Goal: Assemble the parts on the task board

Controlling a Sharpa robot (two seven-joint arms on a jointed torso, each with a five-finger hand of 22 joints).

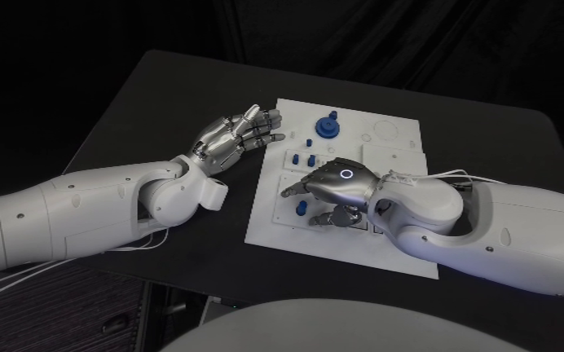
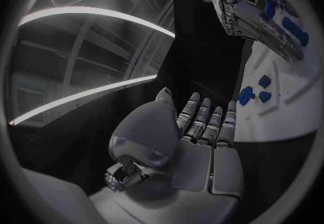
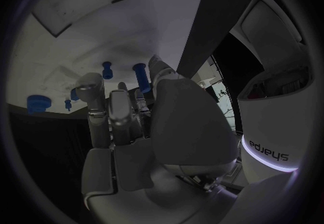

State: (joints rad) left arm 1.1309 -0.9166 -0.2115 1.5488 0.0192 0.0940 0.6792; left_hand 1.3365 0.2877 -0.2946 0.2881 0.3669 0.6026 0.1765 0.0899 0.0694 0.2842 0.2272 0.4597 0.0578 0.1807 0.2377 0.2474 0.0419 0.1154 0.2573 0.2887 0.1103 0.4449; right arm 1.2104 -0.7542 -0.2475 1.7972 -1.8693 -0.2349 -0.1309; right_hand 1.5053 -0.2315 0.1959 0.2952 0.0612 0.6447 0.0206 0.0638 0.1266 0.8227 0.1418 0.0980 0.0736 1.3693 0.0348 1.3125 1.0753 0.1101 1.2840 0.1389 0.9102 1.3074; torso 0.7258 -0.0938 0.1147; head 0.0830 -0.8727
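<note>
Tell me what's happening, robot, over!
Left hand open, at task board edge. Right hand over board's blue parts, grip unclear. Nothing blocking.

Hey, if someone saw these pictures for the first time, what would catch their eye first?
Probably the white task board in the middle of the black table, dotted with small blue parts. Next, the right hand held low over the board's near half, above some parts, and the left hand with fingers apart at the board's left edge, holding nothing.

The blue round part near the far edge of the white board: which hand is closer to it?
Left. The left hand hovers at the task board's left edge, beside the blue round part. The right hand is over the board's middle, nearer the robot.
</note>
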